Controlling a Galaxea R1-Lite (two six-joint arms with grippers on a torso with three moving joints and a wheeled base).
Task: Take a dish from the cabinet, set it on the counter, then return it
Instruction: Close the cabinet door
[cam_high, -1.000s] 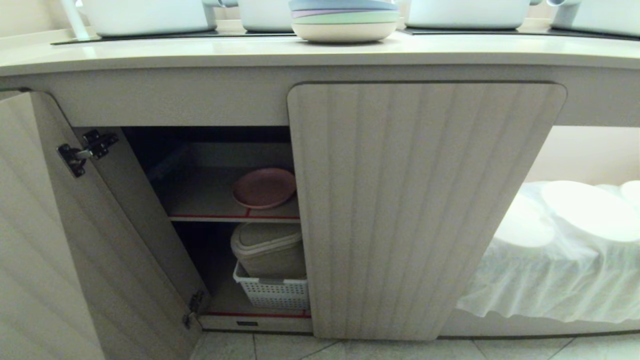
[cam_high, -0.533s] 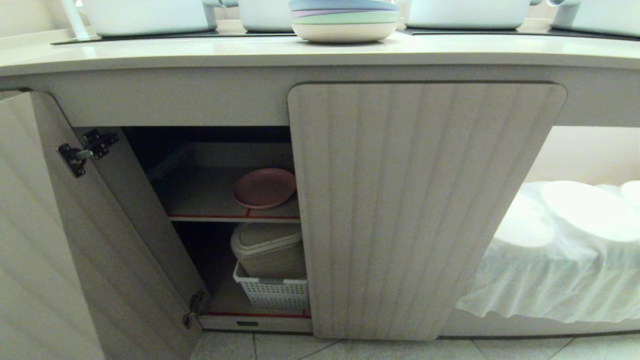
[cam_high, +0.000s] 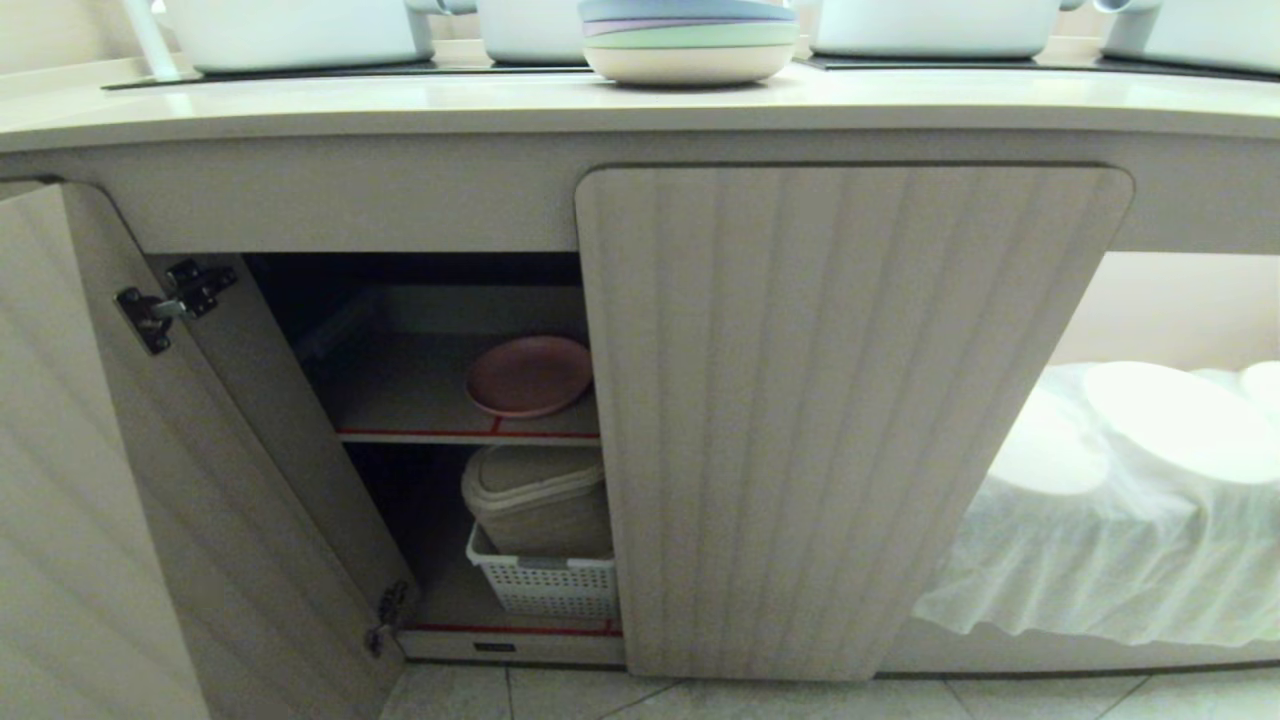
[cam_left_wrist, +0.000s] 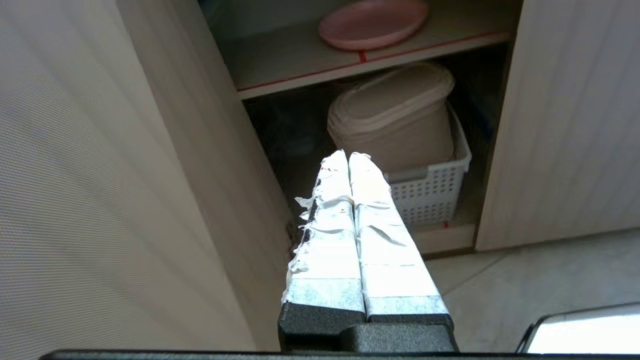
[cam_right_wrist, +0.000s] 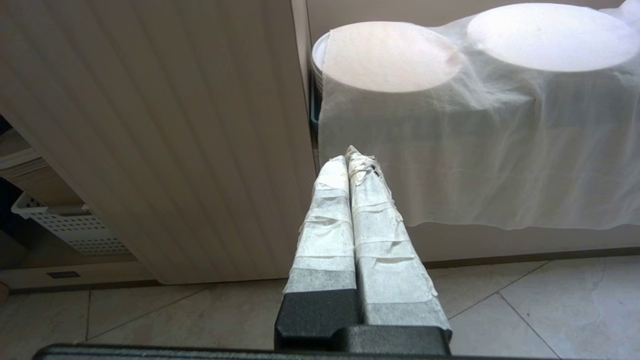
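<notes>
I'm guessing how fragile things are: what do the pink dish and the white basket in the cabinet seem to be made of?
The dish looks like matte plastic: even pink, no glaze shine, thin rolled rim. The basket looks like molded white plastic, its walls pierced with a regular grid of small holes. Neither can be confirmed by look alone.

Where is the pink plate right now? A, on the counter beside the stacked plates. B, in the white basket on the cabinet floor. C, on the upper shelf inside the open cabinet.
C: the pink plate lies on the red-edged shelf, above the white basket.
</notes>
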